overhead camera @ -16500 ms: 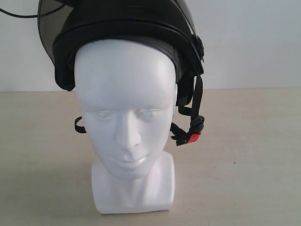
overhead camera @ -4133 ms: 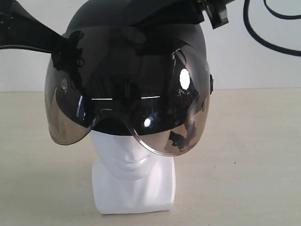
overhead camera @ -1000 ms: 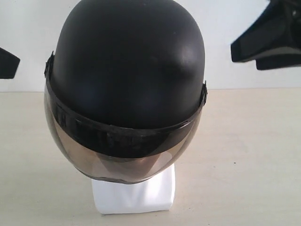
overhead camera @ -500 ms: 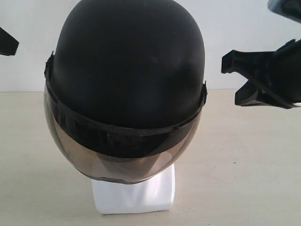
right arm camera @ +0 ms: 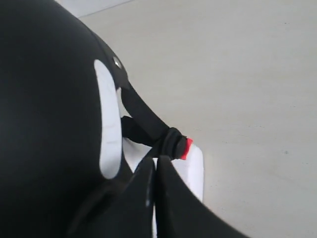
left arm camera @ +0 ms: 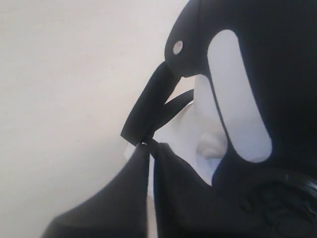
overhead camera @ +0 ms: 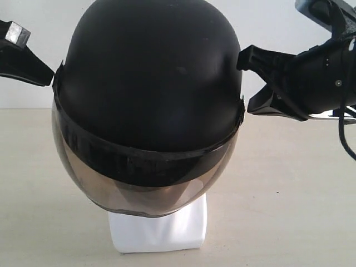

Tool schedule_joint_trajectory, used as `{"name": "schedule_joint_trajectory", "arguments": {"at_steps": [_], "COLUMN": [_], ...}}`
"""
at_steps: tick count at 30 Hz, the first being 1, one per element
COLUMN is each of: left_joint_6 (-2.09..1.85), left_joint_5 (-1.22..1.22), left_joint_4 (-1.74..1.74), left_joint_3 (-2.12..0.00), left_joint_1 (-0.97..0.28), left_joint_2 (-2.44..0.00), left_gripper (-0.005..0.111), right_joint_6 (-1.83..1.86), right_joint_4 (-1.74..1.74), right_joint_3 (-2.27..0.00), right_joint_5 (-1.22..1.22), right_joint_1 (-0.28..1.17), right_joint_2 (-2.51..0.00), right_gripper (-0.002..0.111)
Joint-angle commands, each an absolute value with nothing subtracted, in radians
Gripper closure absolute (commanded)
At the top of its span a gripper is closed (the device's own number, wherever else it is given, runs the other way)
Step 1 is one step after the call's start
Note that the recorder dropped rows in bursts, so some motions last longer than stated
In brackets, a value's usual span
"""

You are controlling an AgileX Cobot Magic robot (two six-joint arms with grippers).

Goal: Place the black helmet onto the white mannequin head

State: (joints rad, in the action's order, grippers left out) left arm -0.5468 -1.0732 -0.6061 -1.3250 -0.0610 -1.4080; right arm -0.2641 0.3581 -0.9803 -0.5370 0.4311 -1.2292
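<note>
The black helmet [overhead camera: 150, 72] sits on the white mannequin head, whose blocky base [overhead camera: 158, 231] shows below. The smoky visor [overhead camera: 139, 192] hangs down over the face. My left gripper [overhead camera: 47, 78] comes in from the left, and its tip reaches the helmet's side by the visor hinge. My right gripper [overhead camera: 245, 58] meets the helmet's right side. In the left wrist view the gripper [left arm camera: 147, 146] is shut, its tips close to a chin strap [left arm camera: 148, 106]. In the right wrist view the gripper [right arm camera: 152, 161] is shut just short of the red buckle tab [right arm camera: 185, 147].
A beige tabletop [overhead camera: 289, 183] stretches around the head, with a white wall [overhead camera: 267, 22] behind. A black cable [overhead camera: 347, 139] hangs from the right arm at the frame's right edge.
Both grippers have closed in from the frame edges to the helmet's sides, and the right one has also come lower. The helmet and head have not shifted.
</note>
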Motion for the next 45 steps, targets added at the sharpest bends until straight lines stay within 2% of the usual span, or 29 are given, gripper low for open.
{"name": "schedule_joint_trajectory", "arguments": {"at_steps": [1, 13, 20, 24, 45], "left_joint_6": [-0.569, -0.569, -0.568, -0.528, -0.528], "left_joint_5": [-1.079, -1.092, -1.098, -1.095, -1.056], "left_joint_4": [-0.640, -0.640, -0.593, -0.496, -0.475], "left_joint_3": [-1.336, -1.336, -1.336, -1.336, -1.338], "left_joint_1": [-0.070, -0.075, -0.149, -0.149, -0.149], "left_joint_2": [-1.427, -1.456, -1.497, -1.497, -1.487], "left_gripper": [0.102, 0.102, 0.102, 0.102, 0.102], "right_joint_6": [-0.188, 0.008, 0.030, 0.036, 0.036], "right_joint_4": [0.449, 0.682, 0.689, 0.692, 0.694], "right_joint_3": [-0.979, -0.980, -1.092, -1.118, -1.118], "right_joint_5": [-0.504, -0.493, -0.530, -0.559, -0.586], "right_joint_1": [0.429, 0.429, 0.429, 0.429, 0.429], "right_joint_2": [-1.232, -1.230, -1.230, -1.230, -1.197], "right_gripper": [0.108, 0.108, 0.108, 0.108, 0.108]}}
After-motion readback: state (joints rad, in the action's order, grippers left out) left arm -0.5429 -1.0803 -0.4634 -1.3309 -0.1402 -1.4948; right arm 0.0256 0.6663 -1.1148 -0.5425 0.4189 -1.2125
